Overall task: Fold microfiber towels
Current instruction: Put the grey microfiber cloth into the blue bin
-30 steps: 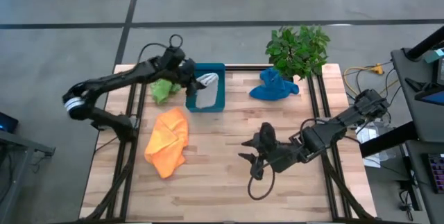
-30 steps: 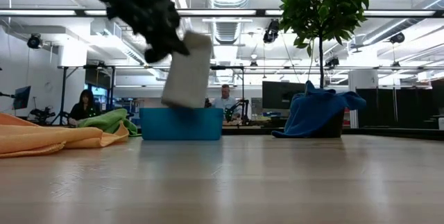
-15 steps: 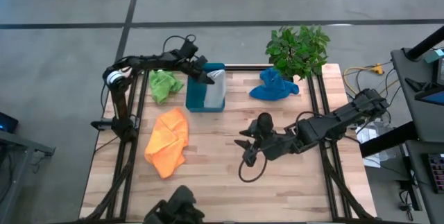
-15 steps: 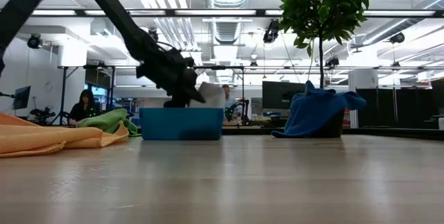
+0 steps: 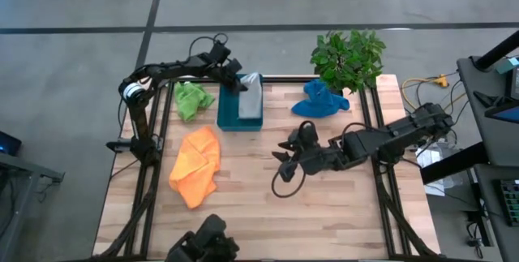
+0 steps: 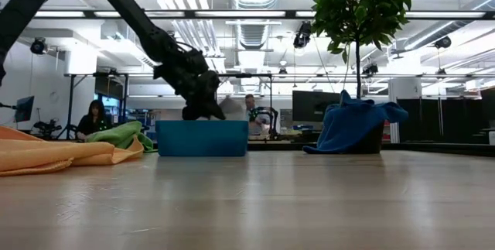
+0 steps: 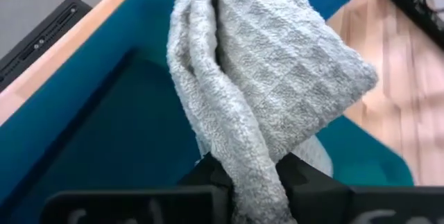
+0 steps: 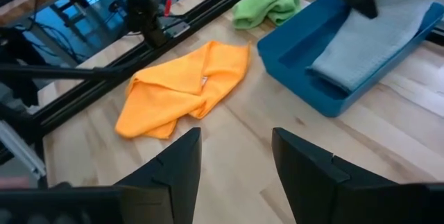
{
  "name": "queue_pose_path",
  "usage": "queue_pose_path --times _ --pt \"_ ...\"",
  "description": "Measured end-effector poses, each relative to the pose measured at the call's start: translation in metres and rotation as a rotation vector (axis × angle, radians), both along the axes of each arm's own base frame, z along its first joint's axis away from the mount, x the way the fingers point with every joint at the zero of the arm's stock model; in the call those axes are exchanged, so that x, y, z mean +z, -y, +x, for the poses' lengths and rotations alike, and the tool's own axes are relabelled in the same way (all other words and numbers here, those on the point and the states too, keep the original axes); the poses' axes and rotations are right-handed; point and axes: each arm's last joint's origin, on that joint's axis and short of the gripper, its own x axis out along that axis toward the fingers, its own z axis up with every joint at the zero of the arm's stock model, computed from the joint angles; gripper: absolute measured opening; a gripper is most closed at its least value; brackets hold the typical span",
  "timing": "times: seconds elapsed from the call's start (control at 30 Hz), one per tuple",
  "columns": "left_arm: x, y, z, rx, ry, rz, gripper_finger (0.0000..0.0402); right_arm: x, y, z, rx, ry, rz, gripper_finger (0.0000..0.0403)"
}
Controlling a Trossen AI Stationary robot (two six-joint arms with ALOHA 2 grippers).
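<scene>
Left gripper [image 7: 253, 182] pinching folded grey microfiber towel [image 5: 250, 97] inside rigid teal rectangular tray [image 5: 228, 116]. Right gripper [image 8: 232, 161] spread, empty, over table right of crumpled orange towel [image 5: 196, 165].

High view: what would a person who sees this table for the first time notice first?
The left gripper stands out at the table's far edge, lowering a grey towel into the teal tray. A crumpled orange towel lies bright on the wood in front of the tray, with a green towel beside the tray and a blue towel under the potted plant. The right gripper hangs open over mid-table.
</scene>
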Motion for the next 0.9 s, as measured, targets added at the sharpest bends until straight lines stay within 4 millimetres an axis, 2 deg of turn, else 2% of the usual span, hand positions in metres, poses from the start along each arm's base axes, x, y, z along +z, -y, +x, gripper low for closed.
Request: queue_pose_path --times 0.1,0.2,0.47,0.6,0.77,0.83,0.9 --pt "-0.002 0.001 -0.001 -0.033 -0.007 0.034 0.0025 0.000 0.003 0.001 -0.009 0.000 -0.002 0.0171" --pt "-0.001 0.000 0.000 -0.046 -0.009 0.065 0.0046 0.000 0.004 0.001 -0.011 0.001 -0.002 0.0171" --pt "0.017 -0.007 0.004 -0.042 -0.003 0.136 0.0179 0.001 0.004 0.001 -0.011 0.006 0.005 0.0167" --pt "0.030 -0.010 0.003 0.015 -0.073 0.182 0.0225 0.003 0.003 0.002 -0.010 0.016 0.012 0.0167" --pt "0.051 -0.009 -0.001 0.059 -0.129 0.266 0.0237 0.007 0.003 0.002 -0.009 0.028 0.016 0.0167" --pt "0.055 -0.005 0.000 0.038 -0.136 0.295 0.0226 0.008 0.003 0.002 -0.009 0.029 0.016 0.0167" --pt "0.054 0.000 0.005 0.027 -0.169 0.335 0.0198 0.008 0.003 0.002 -0.009 0.028 0.016 0.0167"
